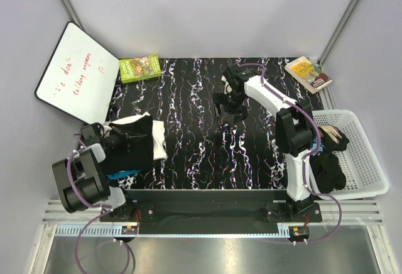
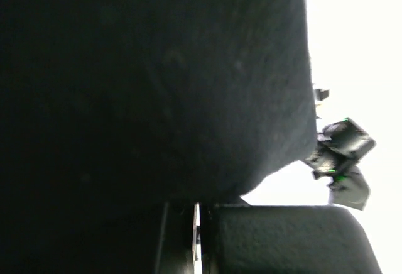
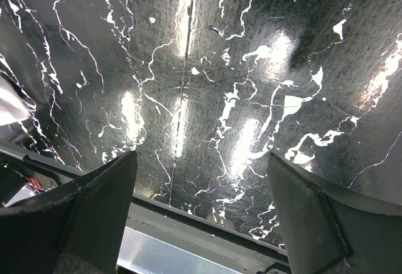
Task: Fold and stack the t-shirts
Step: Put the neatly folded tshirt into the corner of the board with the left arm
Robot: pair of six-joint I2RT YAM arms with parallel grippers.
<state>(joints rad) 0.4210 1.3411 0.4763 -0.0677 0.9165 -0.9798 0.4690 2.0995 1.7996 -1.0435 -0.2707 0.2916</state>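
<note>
Left gripper [image 1: 129, 137] is down on the black t-shirt [image 1: 135, 154], which tops the white t-shirts [image 1: 158, 137] at 8 o'clock on the table [image 1: 201, 154]; dark cloth fills its wrist view, and its fingers are shut. Right gripper [image 1: 227, 109] hovers near 1 o'clock of centre, fingers [image 3: 94, 211] spread wide and holding nothing. More dark shirts [image 1: 328, 170] sit in the basket [image 1: 364, 161] at 4 o'clock.

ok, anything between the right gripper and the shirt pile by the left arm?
Nothing. From the right gripper across to the black t-shirt topping the pile there is only bare marbled tabletop. The top external view shows it.
</note>
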